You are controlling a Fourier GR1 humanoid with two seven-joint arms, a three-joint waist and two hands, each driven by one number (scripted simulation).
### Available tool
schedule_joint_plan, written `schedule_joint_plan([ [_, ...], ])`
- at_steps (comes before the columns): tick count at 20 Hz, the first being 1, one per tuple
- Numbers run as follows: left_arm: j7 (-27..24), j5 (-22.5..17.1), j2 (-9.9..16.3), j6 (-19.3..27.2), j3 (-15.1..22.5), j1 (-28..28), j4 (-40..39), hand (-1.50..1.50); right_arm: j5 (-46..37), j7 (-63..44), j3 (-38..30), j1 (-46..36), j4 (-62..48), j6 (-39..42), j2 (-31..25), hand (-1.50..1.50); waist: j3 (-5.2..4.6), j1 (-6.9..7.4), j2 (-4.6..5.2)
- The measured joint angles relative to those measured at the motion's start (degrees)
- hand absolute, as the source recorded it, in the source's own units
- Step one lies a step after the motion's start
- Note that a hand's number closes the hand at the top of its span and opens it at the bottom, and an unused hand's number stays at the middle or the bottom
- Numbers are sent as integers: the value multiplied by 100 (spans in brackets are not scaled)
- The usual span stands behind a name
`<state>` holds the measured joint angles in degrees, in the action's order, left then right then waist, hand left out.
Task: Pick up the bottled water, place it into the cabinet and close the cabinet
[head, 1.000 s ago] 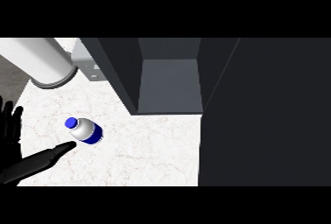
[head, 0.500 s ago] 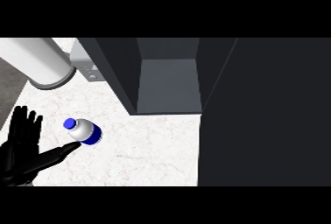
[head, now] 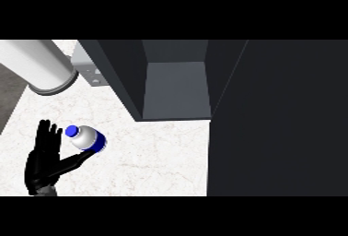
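Observation:
The water bottle, white with a blue cap and a blue band, stands upright on the marble counter at the left. My left hand is open just left of it. The straight fingers point up beside the cap, and the thumb reaches toward the bottle's near side. Whether the hand touches the bottle is unclear. The dark cabinet stands open at the back, its grey inside showing nothing stored. Its door is swung out and fills the right side. My right hand does not show.
A thick white cylinder slants across the upper left corner. Next to it, a small grey bracket is fixed to the cabinet's left wall. The counter's left edge runs beside a grey floor.
My left hand has come in from the left edge and moved right. Its fingers now stand beside the bottle's cap. The bottle has not moved.

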<state>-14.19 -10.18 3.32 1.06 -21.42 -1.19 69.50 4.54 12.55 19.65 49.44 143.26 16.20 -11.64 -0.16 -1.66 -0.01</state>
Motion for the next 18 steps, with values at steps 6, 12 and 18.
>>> schedule_joint_plan([
  [6, -957, -52, 102, -468, -111, -441, -1422, -150, -50, 312, 34, 325, 10, 36, -107, -150, 0, -11, 0],
  [12, -1955, 37, 267, -763, -232, -1018, -2891, 150, -87, 560, 41, 477, -2, 98, -222, -150, -3, -23, 15],
  [18, -2864, 74, 441, -1004, -383, -1433, -3998, 150, -112, 824, 85, 719, -3, 150, -317, -150, -4, -60, 24],
])
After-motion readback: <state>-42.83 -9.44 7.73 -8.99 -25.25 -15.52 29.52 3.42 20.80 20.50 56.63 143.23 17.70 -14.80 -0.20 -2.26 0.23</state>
